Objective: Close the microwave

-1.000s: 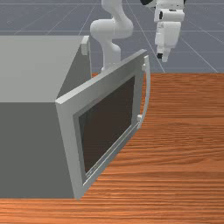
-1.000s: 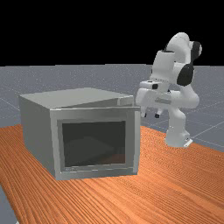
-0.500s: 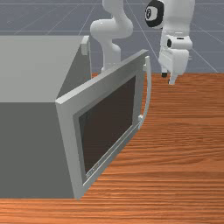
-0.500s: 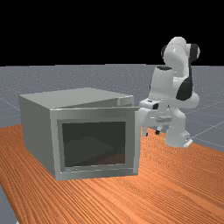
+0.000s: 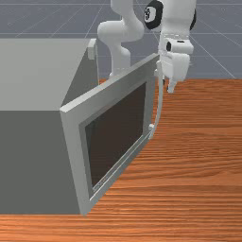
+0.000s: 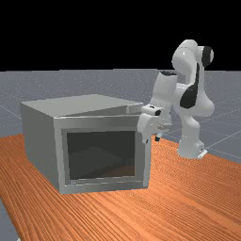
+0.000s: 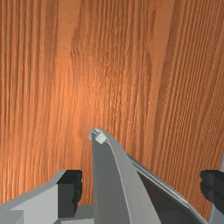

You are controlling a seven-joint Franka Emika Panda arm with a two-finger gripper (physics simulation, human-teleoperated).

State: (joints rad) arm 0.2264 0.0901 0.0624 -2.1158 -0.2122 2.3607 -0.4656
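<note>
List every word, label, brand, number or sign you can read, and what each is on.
None readable.
Small pale marking, low on the grey microwave door with the dark window: too small to read.
Pale marking on the round black cap of the white robot arm: too small to read.

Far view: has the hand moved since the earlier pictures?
Yes: the hand moved toward the far view's left, farther across the microwave door's edge.

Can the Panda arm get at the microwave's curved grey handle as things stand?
Looks like yes. The open white two-finger gripper hangs close to the curved grey handle, fingers spread either side of the free edge of the framed grey door; nothing visible blocks the way.
</note>
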